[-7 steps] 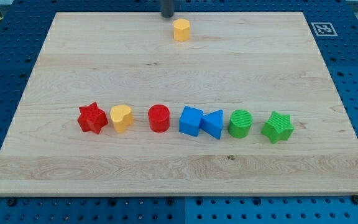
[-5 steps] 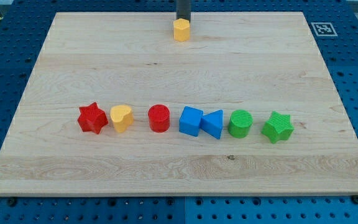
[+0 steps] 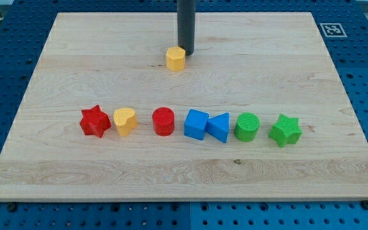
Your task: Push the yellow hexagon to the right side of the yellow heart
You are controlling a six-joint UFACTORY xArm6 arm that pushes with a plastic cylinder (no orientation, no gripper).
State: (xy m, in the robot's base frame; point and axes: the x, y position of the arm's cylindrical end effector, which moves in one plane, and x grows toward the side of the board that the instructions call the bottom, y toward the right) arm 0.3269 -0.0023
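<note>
Fingers are missing on this arm; it ends in a dark rod, so nothing is grasped. My tip [image 3: 186, 53] touches the yellow hexagon [image 3: 176, 58] on its upper right side. That block sits near the board's [image 3: 299, 172] top middle, well apart from the yellow heart [image 3: 125, 121], which stands between the red star [image 3: 95, 121] and the red cylinder [image 3: 163, 121].

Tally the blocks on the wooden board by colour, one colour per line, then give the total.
Yellow: 2, the yellow hexagon and the yellow heart
Red: 2, the red star and the red cylinder
Blue: 2, the blue cube and the blue triangle
Green: 2, the green cylinder and the green star
Total: 8
</note>
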